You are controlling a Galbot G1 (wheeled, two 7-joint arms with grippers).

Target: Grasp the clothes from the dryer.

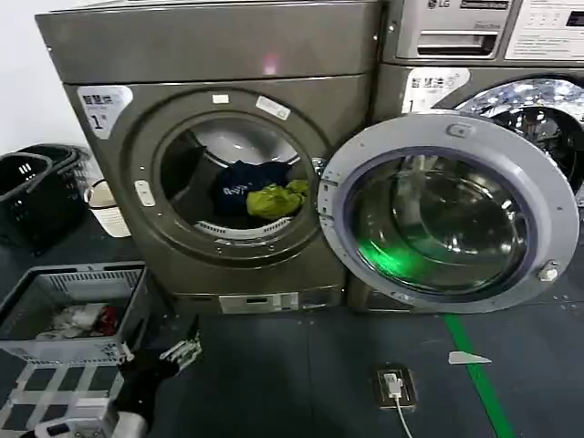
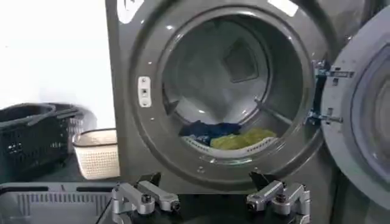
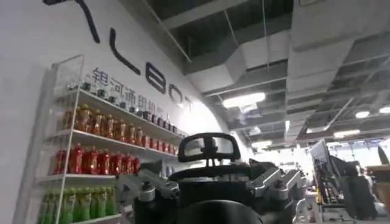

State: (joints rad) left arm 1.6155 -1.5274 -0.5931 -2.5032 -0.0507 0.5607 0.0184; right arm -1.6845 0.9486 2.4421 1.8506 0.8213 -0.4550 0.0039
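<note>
The dryer (image 1: 219,46) stands with its round door (image 1: 453,130) swung open to the right. Inside the drum lie the clothes: a dark navy garment (image 1: 245,182) and a lime one (image 1: 276,199) against its right side. In the left wrist view the clothes (image 2: 226,137) rest at the drum's front lip. My left gripper (image 1: 181,345) hovers high over the floor, well short of the porthole, open and holding nothing (image 2: 206,182). Turned away from the dryer, my right gripper (image 3: 204,176) is open and faces a room.
A grey basket (image 1: 55,283) with white and red laundry sits beside my left arm. Black baskets (image 1: 36,182) and a white bin (image 1: 105,205) stand left of the dryer. A second machine (image 1: 474,36) stands right. A floor socket (image 1: 394,385) and green tape (image 1: 474,365) mark the floor.
</note>
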